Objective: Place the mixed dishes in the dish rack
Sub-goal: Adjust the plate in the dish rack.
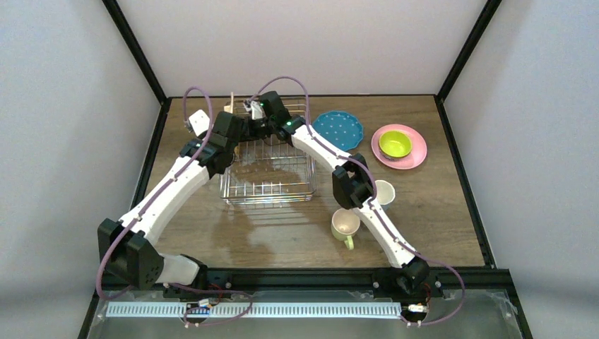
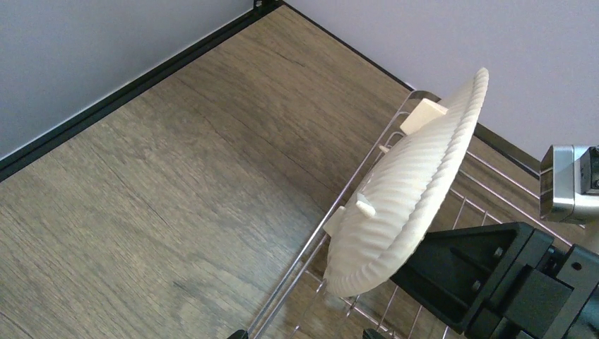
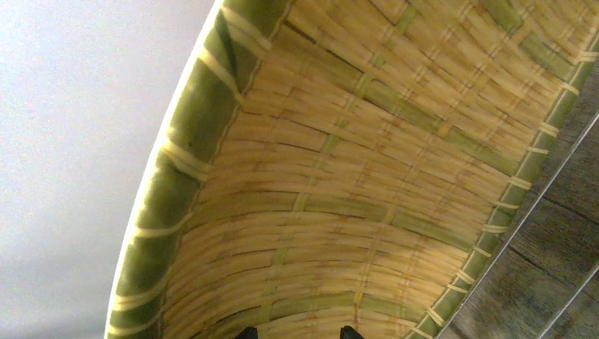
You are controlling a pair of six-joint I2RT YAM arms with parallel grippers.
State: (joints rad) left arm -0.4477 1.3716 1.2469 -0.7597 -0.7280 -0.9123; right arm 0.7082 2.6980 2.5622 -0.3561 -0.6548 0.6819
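Tan woven-look plate [image 2: 410, 191]: stands on edge, leaning, at the far-left corner of the dish rack [image 1: 267, 200], lower rim among the wires by the left wall. From above it shows as a thin line running near-to-far, so its flat plane lies along the rack's left side. The woven face points right, the pale ribbed back points left. Right gripper [image 3: 297, 332]: nearer arm, hard up against the woven face, which fills its view just past the fingertips. Whether the jaws pinch the plate or merely rest by it cannot be told. Left gripper [image 2: 302, 335]: jaws spread wide, empty, just outside the rack on the ribbed side, plate ahead and to its right. Judgement: the next move turns on the plate's lean, and the right arm is better placed to steady it.
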